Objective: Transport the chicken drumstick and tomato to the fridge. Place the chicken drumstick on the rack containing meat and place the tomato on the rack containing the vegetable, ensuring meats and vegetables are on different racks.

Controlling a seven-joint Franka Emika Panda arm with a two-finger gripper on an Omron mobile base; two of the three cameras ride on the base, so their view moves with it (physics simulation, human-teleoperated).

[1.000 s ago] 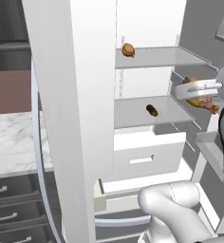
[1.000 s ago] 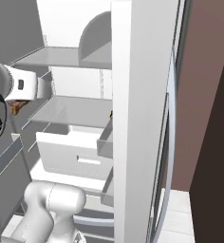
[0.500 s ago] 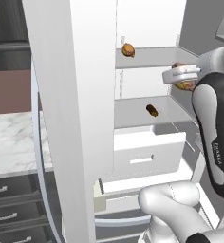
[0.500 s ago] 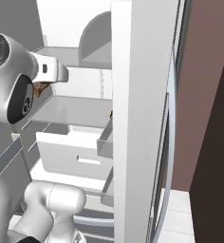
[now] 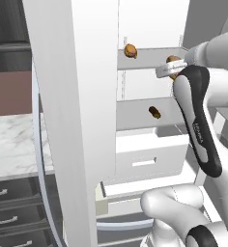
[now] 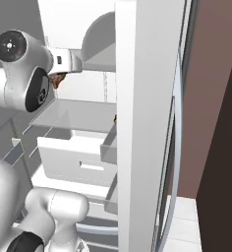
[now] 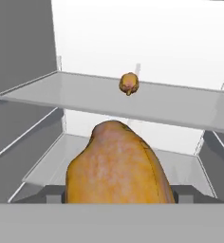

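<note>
My gripper point(image 5: 171, 68) is shut on the golden-brown chicken drumstick point(image 5: 173, 62), which it holds at the front edge of the fridge's point(image 5: 72, 96) top shelf point(image 5: 149, 57). From the right base view the drumstick point(image 6: 57, 79) hangs under the hand point(image 6: 64, 63). In the hand view the drumstick point(image 7: 116, 166) bulks large in front, a little below the top shelf point(image 7: 76, 92). A rounder brown meat lump point(image 7: 128, 84) lies further back on that shelf point(image 5: 130, 50). The tomato is out of view.
On the second shelf point(image 5: 135, 116) rests a small brown item point(image 5: 154, 112). White drawers point(image 5: 147, 154) sit below it. The open fridge door point(image 6: 137, 123) stands close on the right, another door panel on the left, with a marble counter point(image 5: 14, 144) beyond.
The arm has lifted the drumstick from near the second shelf up to the top shelf's level and swung it inward toward the fridge.
</note>
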